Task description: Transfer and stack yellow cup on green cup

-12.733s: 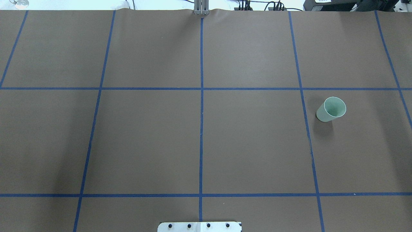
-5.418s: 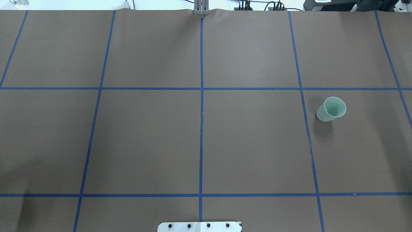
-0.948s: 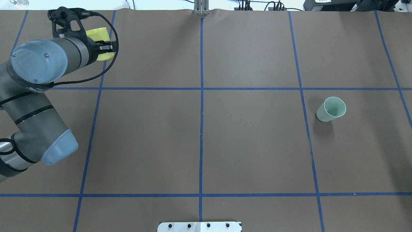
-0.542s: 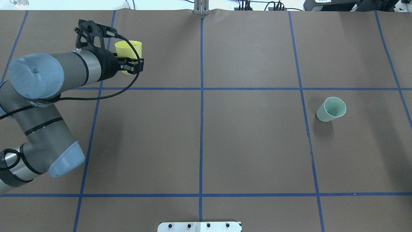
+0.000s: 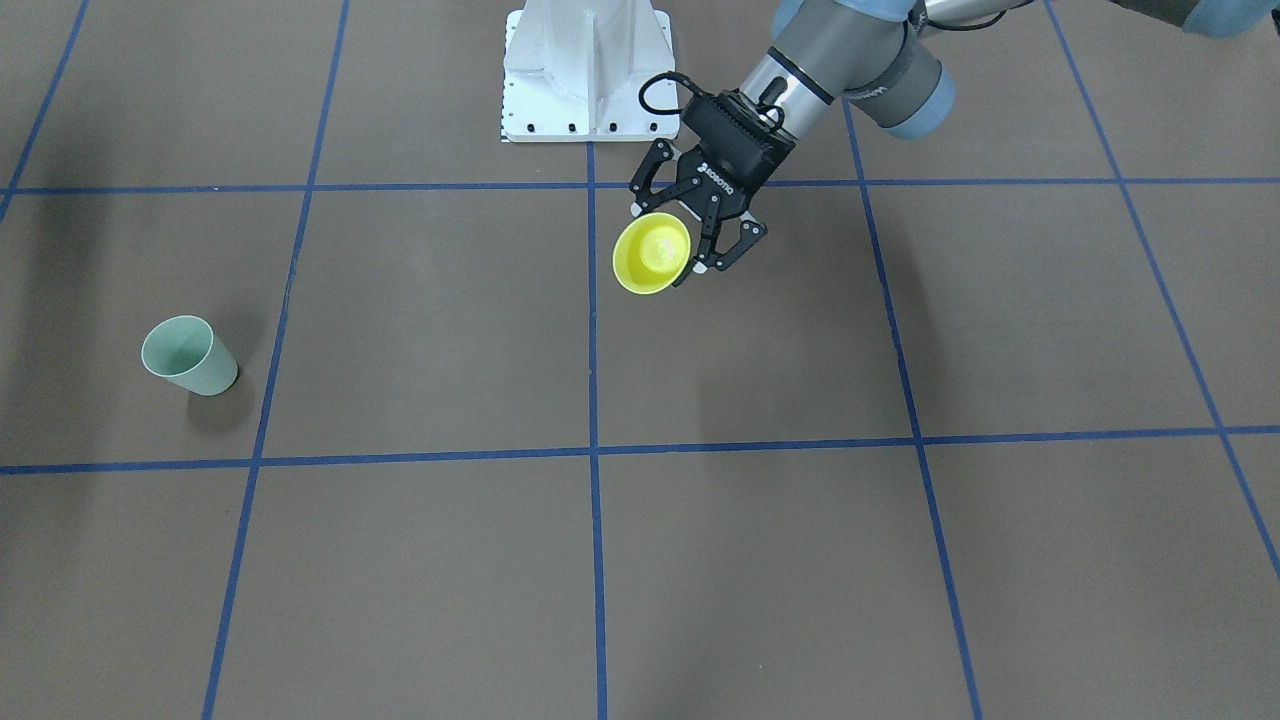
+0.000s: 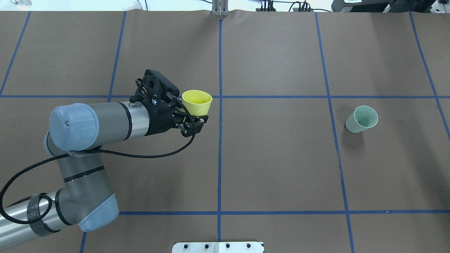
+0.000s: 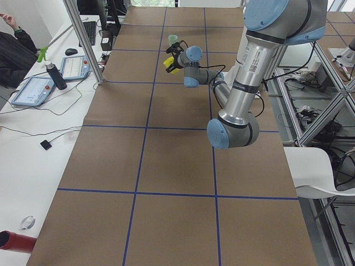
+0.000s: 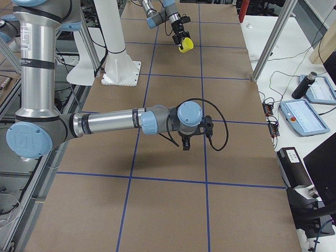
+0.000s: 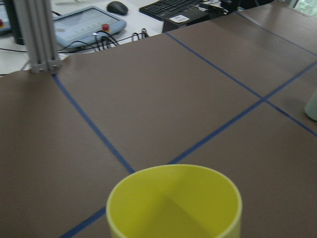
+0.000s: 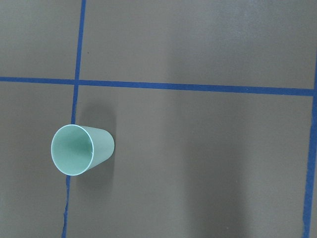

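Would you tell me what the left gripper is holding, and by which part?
The yellow cup, pinched by the left gripper across its side wall, below the rim.

The left arm point(image 7: 252, 61) comes down from the top edge to a blue-capped elbow. Its forearm runs away to the left gripper point(image 7: 173, 59), whose black fingers clasp the yellow cup point(image 7: 169, 66) over the brown, blue-lined tabletop point(image 7: 166, 166). Beyond the yellow cup, farther along the tabletop, stands the green cup point(image 7: 173, 38). Well to the side of the yellow cup, a white desk point(image 7: 33, 144) carries a dark bottle point(image 7: 54, 75).
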Tool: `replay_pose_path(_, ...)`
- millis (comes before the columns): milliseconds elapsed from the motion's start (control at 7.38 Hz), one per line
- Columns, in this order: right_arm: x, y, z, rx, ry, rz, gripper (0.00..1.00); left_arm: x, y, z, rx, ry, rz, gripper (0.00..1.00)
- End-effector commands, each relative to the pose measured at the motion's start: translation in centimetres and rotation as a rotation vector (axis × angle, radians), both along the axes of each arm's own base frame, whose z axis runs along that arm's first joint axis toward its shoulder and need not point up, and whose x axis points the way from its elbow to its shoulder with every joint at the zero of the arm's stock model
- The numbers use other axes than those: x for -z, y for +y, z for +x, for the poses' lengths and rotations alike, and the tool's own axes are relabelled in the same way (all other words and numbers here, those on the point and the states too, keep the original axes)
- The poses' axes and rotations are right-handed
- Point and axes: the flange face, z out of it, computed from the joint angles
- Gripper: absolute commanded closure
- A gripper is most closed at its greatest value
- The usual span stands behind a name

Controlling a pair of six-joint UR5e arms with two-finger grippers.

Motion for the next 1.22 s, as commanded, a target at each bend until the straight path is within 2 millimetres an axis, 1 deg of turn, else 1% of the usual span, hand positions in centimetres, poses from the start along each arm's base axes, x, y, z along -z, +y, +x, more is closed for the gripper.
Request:
replay_pose_path(0, 2.4, -1.8, -2.9, 0.023, -0.009, -0.016, 0.00, 2.8, 2.1, 0.7, -0.153, 0.078, 0.121, 1.00)
replay_pose_path(135, 3.7, -2.6, -4.0, 0.039, -0.012, 0.004, 0.00, 3.7, 2.8, 1.2, -0.171, 0.110, 0.142, 1.00)
replay_pose_path(271, 6.5, -4.1, -6.8, 0.056, -0.021, -0.005, 0.00, 3.3, 2.8, 2.4, -0.179, 0.103, 0.143, 1.00)
replay_pose_path(406, 11.7, -6.3, -11.5, 0.075, -0.033, -0.018, 0.00, 3.0, 2.5, 3.0, -0.178, 0.103, 0.147, 1.00)
replay_pose_path(542, 16.4, -7.1, -16.2, 0.128, -0.052, 0.019, 0.00, 2.5, 2.4, 3.2, -0.178, 0.113, 0.153, 1.00)
replay_pose_path(677, 21.0, -7.5, -20.1, 0.126, -0.071, -0.034, 0.00, 1.9, 2.1, 3.6, -0.175, 0.107, 0.150, 1.00)
replay_pose_path(813, 25.1, -7.6, -23.0, 0.101, -0.079, -0.090, 0.00, 1.6, 2.0, 3.8, -0.175, 0.116, 0.155, 1.00)
replay_pose_path(948, 27.5, -7.1, -26.1, 0.083, -0.064, -0.108, 0.00, 1.5, 1.9, 3.9, -0.172, 0.116, 0.155, 1.00)
replay_pose_path(1084, 29.6, -6.3, -28.5, 0.073, -0.071, -0.104, 0.00, 1.4, 1.9, 3.9, -0.172, 0.116, 0.155, 1.00)
